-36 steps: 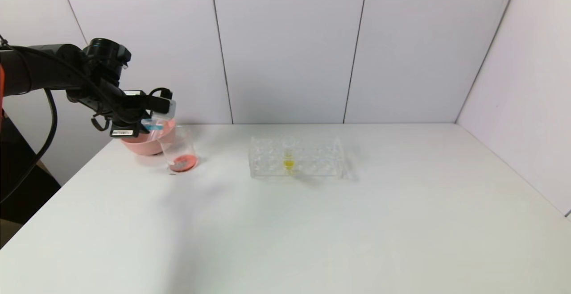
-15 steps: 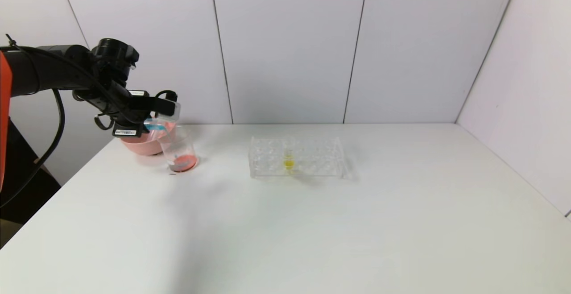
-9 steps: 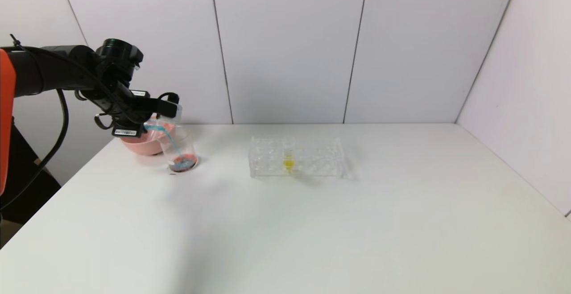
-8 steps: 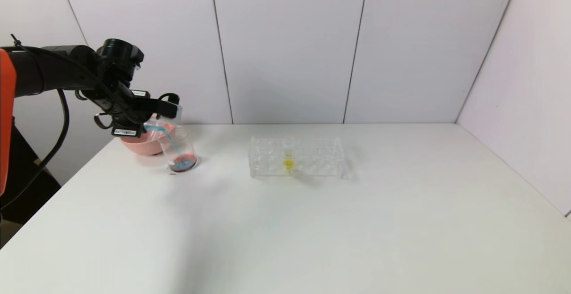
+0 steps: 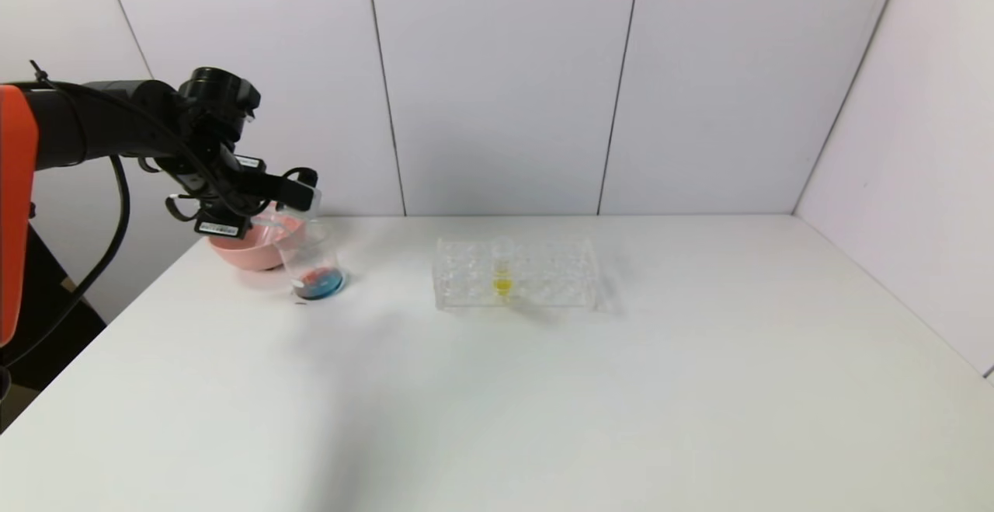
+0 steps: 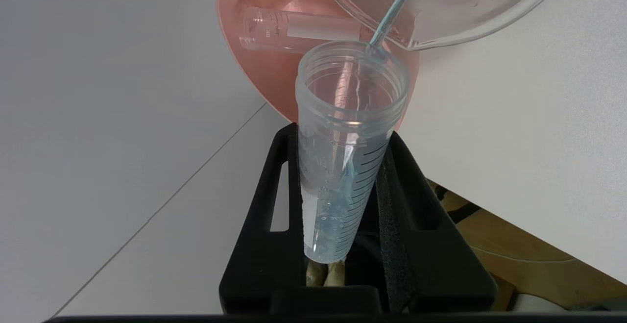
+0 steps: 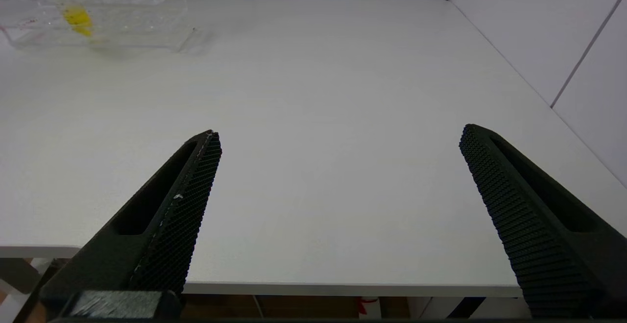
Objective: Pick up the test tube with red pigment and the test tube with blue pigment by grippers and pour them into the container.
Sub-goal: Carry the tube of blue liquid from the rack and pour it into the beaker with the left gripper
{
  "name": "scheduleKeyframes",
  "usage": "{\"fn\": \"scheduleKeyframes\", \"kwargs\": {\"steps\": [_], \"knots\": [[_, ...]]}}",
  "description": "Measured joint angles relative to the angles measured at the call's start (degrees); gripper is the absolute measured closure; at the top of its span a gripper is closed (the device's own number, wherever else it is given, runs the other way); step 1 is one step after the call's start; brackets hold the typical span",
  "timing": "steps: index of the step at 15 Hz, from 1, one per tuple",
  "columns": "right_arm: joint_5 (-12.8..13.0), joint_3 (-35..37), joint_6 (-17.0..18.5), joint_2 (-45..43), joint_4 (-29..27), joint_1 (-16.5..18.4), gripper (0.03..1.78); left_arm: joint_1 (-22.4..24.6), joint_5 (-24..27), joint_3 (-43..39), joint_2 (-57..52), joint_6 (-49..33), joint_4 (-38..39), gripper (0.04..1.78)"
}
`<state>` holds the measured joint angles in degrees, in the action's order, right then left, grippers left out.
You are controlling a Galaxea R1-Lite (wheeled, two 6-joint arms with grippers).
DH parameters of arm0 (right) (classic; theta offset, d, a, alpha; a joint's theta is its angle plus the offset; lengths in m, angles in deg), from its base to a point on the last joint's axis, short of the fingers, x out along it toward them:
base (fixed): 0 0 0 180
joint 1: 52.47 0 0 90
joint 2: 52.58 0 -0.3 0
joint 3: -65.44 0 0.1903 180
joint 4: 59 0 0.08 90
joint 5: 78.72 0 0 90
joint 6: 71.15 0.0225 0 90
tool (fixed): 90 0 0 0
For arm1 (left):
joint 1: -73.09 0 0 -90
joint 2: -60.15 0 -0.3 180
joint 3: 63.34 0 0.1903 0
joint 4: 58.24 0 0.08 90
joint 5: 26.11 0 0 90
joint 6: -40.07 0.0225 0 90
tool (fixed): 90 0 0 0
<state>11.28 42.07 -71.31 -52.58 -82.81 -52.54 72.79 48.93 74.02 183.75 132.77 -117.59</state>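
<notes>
Left tool (image 6: 343,205) is clamped on the test tube with blue pigment (image 6: 345,151), one black finger on each side of the tube body. The tube is tipped mouth-down over the container (image 5: 312,263), held above its rim at the far left of the table (image 5: 497,388). A thin blue stream (image 6: 392,12) is seen running from the tube lip into the container (image 6: 455,9) in the left wrist view. Only a pale blue residue is left in the tube, gathered near its conical tip. Blue liquid with a reddish patch is seen at the bottom of the container in the head view.

A pink bowl (image 5: 252,248) is located just behind and beside the container, touching or nearly so; which cannot be told. A clear, empty-looking graduated tube (image 6: 299,31) is lying on its side inside the bowl (image 6: 274,68). Whether it is the test tube with red pigment cannot be confirmed.

A clear tube rack (image 5: 516,273) is set near the table centre, well apart from the container, with a yellow-liquid tube (image 5: 503,275) standing upright in it.

Right tool (image 7: 338,166) is parked low at the near table edge, fingers spread wide, nothing between them. It is not seen in the head view.
</notes>
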Motion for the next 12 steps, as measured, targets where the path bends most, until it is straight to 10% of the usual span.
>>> {"fn": "scheduleKeyframes", "kwargs": {"steps": [12], "knots": [[0.00,0.00,0.02,0.00,0.00,0.00,0.04,-0.99,-2.65,-0.07,0.18,-0.09,0.52,1.37]]}}
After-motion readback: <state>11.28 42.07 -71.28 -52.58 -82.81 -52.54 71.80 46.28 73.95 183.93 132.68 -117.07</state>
